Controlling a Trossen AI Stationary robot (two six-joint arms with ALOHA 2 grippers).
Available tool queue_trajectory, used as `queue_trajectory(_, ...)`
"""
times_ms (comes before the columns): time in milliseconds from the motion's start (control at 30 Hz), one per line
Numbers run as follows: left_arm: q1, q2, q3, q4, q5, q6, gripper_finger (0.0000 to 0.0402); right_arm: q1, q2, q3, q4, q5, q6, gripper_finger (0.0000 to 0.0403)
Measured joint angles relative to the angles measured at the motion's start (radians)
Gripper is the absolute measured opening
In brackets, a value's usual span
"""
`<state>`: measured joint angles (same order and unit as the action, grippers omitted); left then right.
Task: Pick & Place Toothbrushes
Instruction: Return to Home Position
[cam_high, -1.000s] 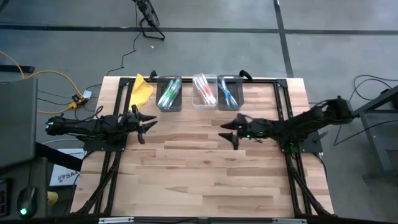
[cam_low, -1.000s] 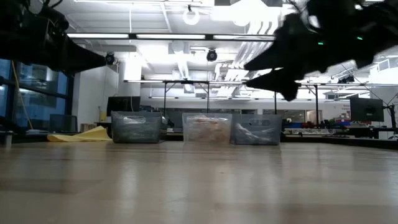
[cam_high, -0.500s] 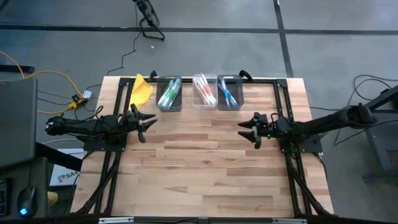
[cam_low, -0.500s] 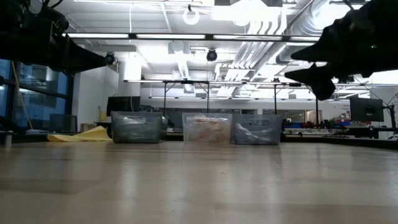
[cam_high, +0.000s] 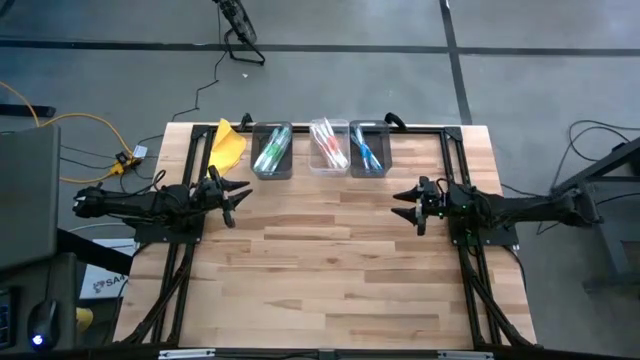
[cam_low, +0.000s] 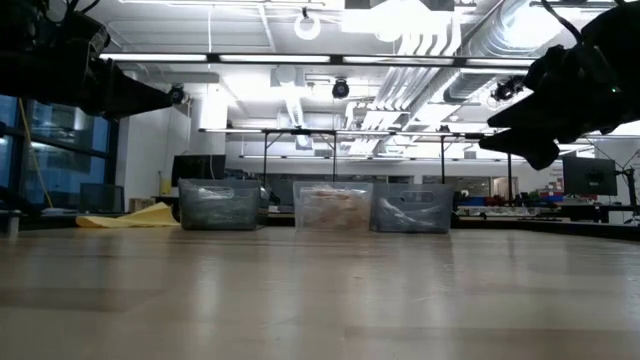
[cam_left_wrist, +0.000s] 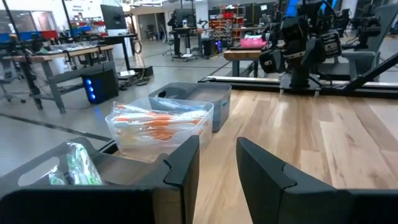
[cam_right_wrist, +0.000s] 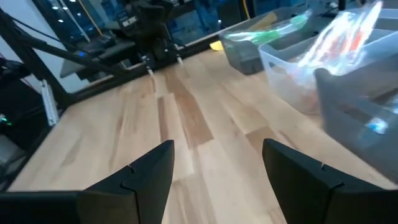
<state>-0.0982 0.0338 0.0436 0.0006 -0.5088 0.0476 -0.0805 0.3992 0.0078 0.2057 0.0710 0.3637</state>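
The toothbrushes lie sorted in three small bins at the table's far edge: green ones (cam_high: 272, 150) in the left bin, orange-red ones (cam_high: 329, 146) in the clear middle bin, blue ones (cam_high: 368, 150) in the right bin. My left gripper (cam_high: 238, 197) hangs open above the table's left side, near the green bin, pointing level toward the right; in the left wrist view my left gripper (cam_left_wrist: 217, 168) has nothing between its fingers. My right gripper (cam_high: 405, 205) hangs open over the right side, pointing left, and in the right wrist view my right gripper (cam_right_wrist: 217, 168) is likewise bare.
A yellow cloth (cam_high: 228, 145) lies at the far left corner beside the green bin. A black frame (cam_high: 455, 170) runs along the table's sides and far edge. The wooden top (cam_high: 320, 270) between and in front of the grippers is bare.
My right gripper has drawn back from the table's middle toward its right edge, staying open and bare above the wood. The bins and toothbrushes have not moved.
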Motion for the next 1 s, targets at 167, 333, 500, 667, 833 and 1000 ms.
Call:
queue_trajectory(167, 0.0, 0.0, -0.001, 0.001, -0.009, 0.014, 0.0101, -0.028, -0.151, 0.0, -0.144, 0.0, -0.038, 0.0238)
queue_trajectory(333, 0.0, 0.0, -0.001, 0.002, -0.01, 0.035, 0.0101, -0.033, -0.237, 0.0, -0.184, -0.092, -0.101, 0.0238)
queue_trajectory(500, 0.0, 0.001, -0.001, 0.0, -0.01, 0.035, 0.0101, -0.022, -0.234, -0.001, -0.18, -0.118, -0.123, 0.0238)
queue_trajectory(667, 0.0, 0.003, -0.001, 0.001, 0.004, 0.024, 0.0101, -0.023, -0.228, -0.001, -0.176, -0.117, -0.125, 0.0238)
queue_trajectory(833, 0.0, 0.003, -0.001, 0.002, 0.005, 0.026, 0.0101, -0.023, -0.228, -0.001, -0.175, -0.119, -0.125, 0.0238)
queue_trajectory(1000, 0.0, 0.003, -0.001, 0.002, 0.005, 0.026, 0.0101, -0.023, -0.228, -0.002, -0.174, -0.119, -0.125, 0.0238)
